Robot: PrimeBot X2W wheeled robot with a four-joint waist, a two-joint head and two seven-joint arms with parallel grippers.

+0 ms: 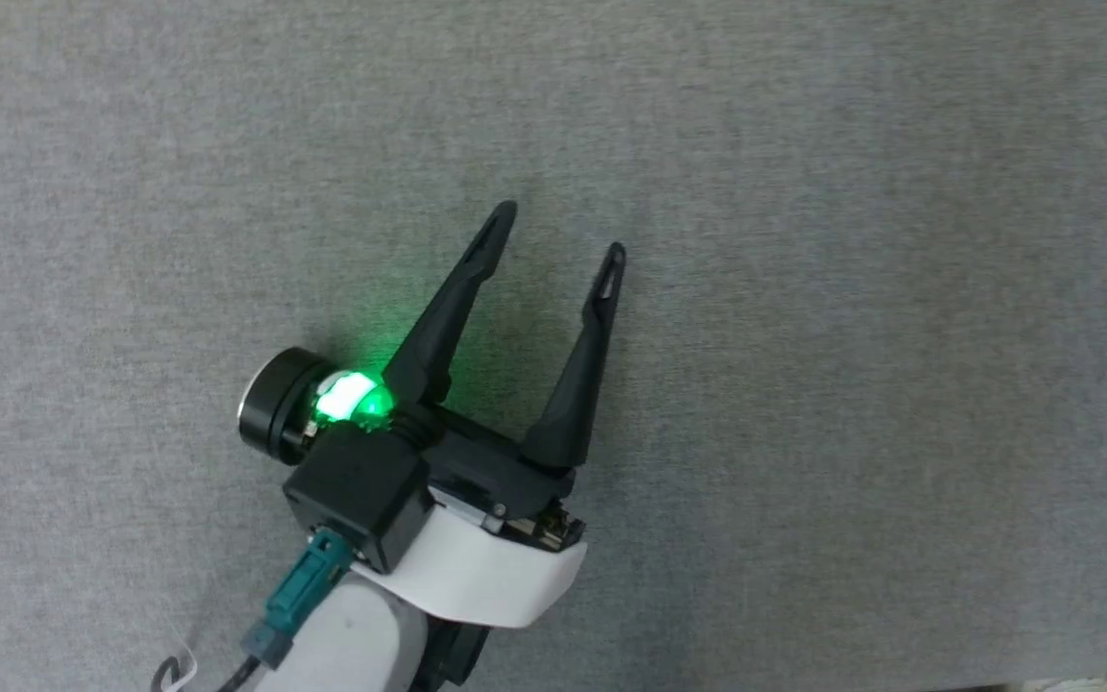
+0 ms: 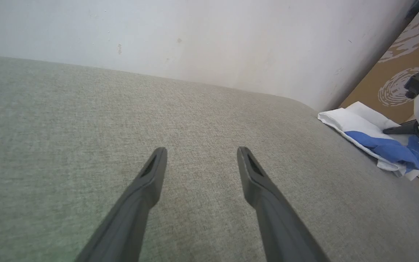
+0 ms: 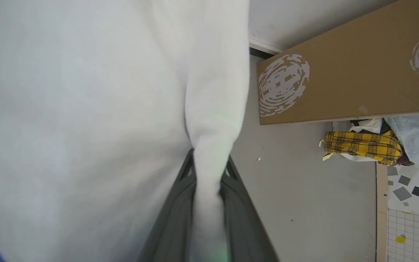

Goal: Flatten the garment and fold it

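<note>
Grips a bunched white fold of the garment in the clenched right pincer at 6 o'clock of the right wrist view, white cloth spreading toward 9 and 12, a blue scrap at 7. Holds the left pincer released, fingers spread and empty, over the grey fabric desk, the garment off the desk's corner at 3 in the left wrist view. Farther off, shows grey floor, yellow plaid cloth at 3, and a brown board printed with white swirls at 1.

place: test lab | cues: grey cloth-covered table, swirl-printed brown board, gridded floor mat
</note>
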